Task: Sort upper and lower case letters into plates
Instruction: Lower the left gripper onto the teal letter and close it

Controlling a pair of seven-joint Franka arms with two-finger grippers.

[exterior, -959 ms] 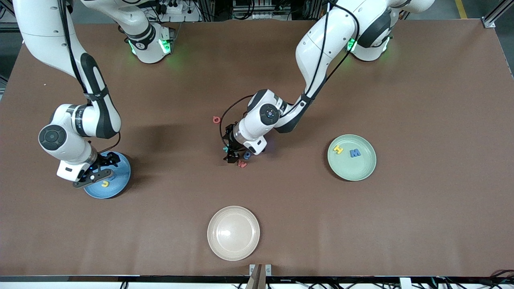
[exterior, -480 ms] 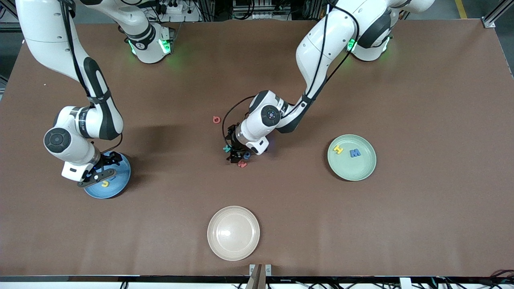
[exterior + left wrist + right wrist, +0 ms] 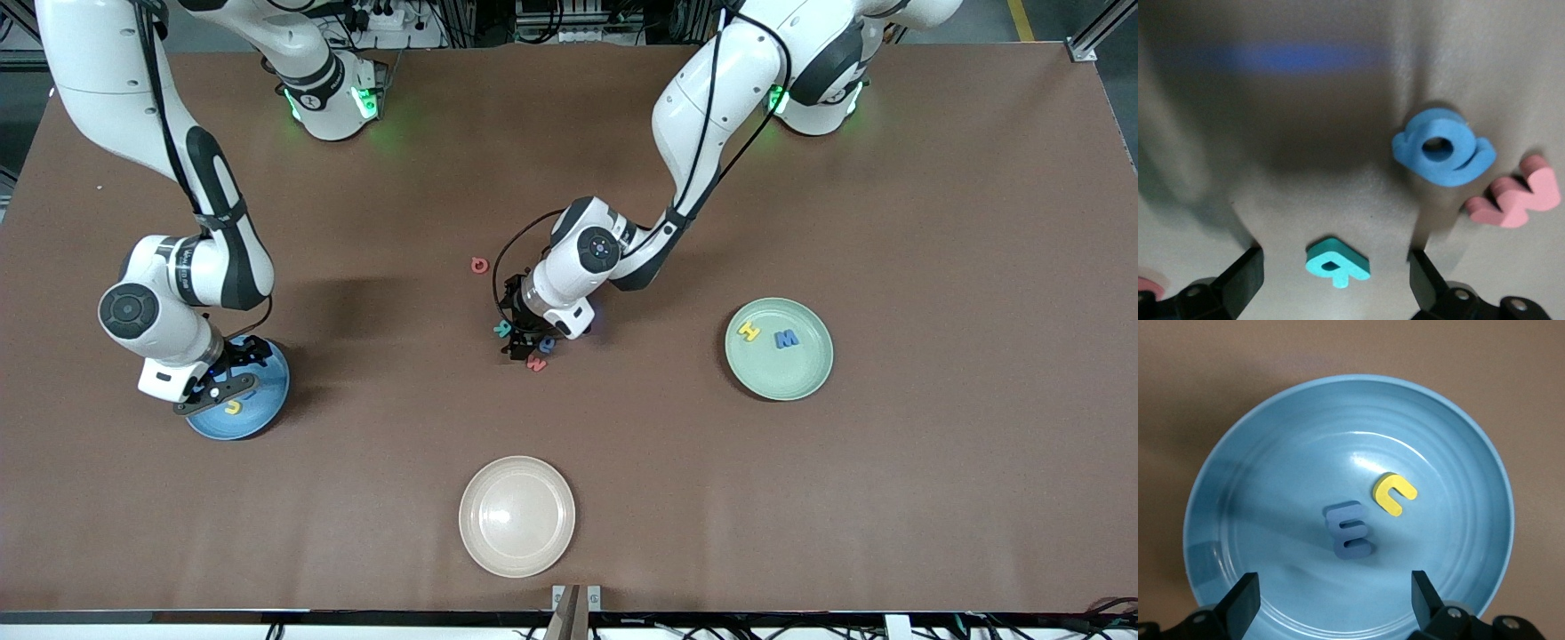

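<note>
My left gripper (image 3: 516, 343) is low at the table's middle, open, its fingers either side of a teal letter (image 3: 1337, 265) (image 3: 502, 328) without touching it. Close by lie a blue letter (image 3: 1443, 148) (image 3: 548, 343) and a pink-red letter (image 3: 1515, 197) (image 3: 536, 363). Another red letter (image 3: 480, 265) lies farther from the front camera. My right gripper (image 3: 1333, 583) (image 3: 218, 388) hangs open over the light blue plate (image 3: 1271, 453) (image 3: 262, 413), which holds a blue letter (image 3: 1350, 530) and a yellow letter (image 3: 1393, 495) (image 3: 233, 408). The pale green plate (image 3: 782, 375) holds a yellow letter (image 3: 749, 332) and a blue letter (image 3: 786, 339).
A cream-white plate (image 3: 516, 516) sits near the table's front edge, nearer to the front camera than the loose letters. Brown table surface stretches between the three plates.
My left gripper has shifted slightly and settled around the teal letter, which now shows beside it in the front view. The right arm has moved a little over the blue plate.
</note>
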